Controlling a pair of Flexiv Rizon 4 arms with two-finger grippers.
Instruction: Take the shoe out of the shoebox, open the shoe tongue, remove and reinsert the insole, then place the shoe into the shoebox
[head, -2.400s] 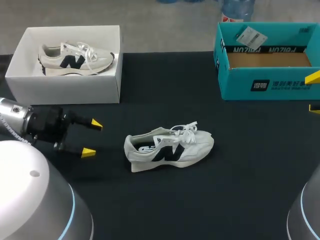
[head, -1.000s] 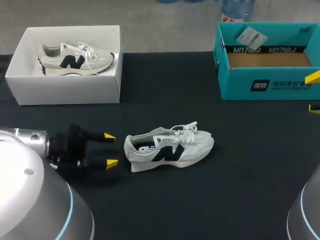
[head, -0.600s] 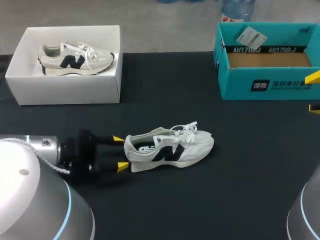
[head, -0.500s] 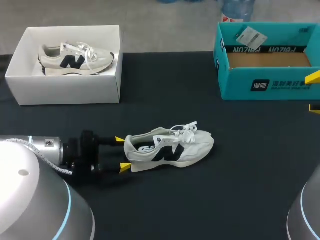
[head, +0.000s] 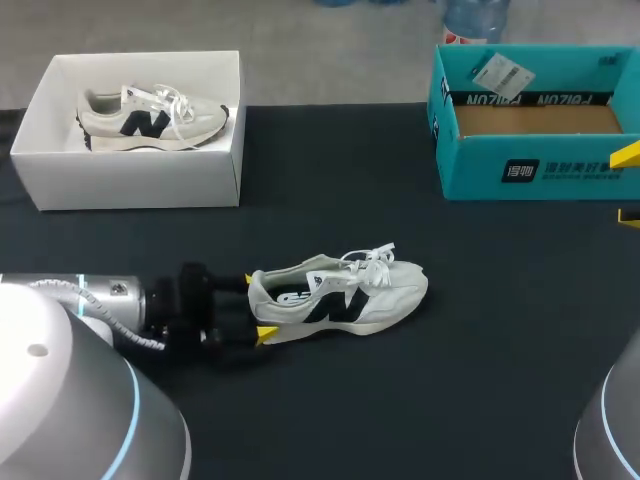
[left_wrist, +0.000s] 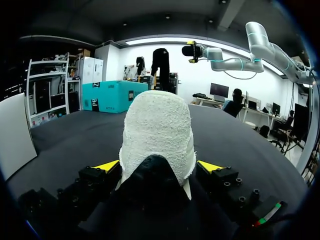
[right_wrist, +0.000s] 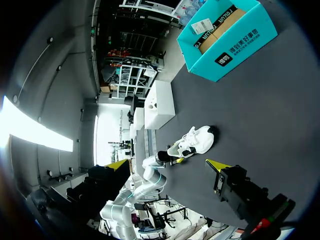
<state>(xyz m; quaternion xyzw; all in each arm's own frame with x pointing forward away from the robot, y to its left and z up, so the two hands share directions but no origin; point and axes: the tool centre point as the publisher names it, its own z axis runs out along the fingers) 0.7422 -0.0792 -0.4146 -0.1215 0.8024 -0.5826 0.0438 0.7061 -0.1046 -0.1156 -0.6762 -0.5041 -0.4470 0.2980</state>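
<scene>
A white sneaker (head: 345, 292) with a dark logo stands on its sole mid-table, toe to the right, laces loose. My left gripper (head: 258, 306) is at its heel, open, one yellow tip on each side of the heel. In the left wrist view the heel (left_wrist: 157, 135) fills the gap between the fingers of the left gripper (left_wrist: 158, 166), with a narrow space on both sides. My right gripper (head: 630, 185) hangs open at the table's right edge, beside the teal box, holding nothing. From the right wrist view the sneaker (right_wrist: 197, 140) lies far ahead of the right gripper (right_wrist: 167, 164).
A white shoebox (head: 140, 185) at the back left holds a second, matching sneaker (head: 150, 115). An open teal box (head: 540, 170) with a bare cardboard bottom and a paper tag on its rim stands at the back right. Black cloth covers the table.
My left gripper has slid right along the table until its open fingers straddle the sneaker's heel. The sneaker and the right arm have stayed put.
</scene>
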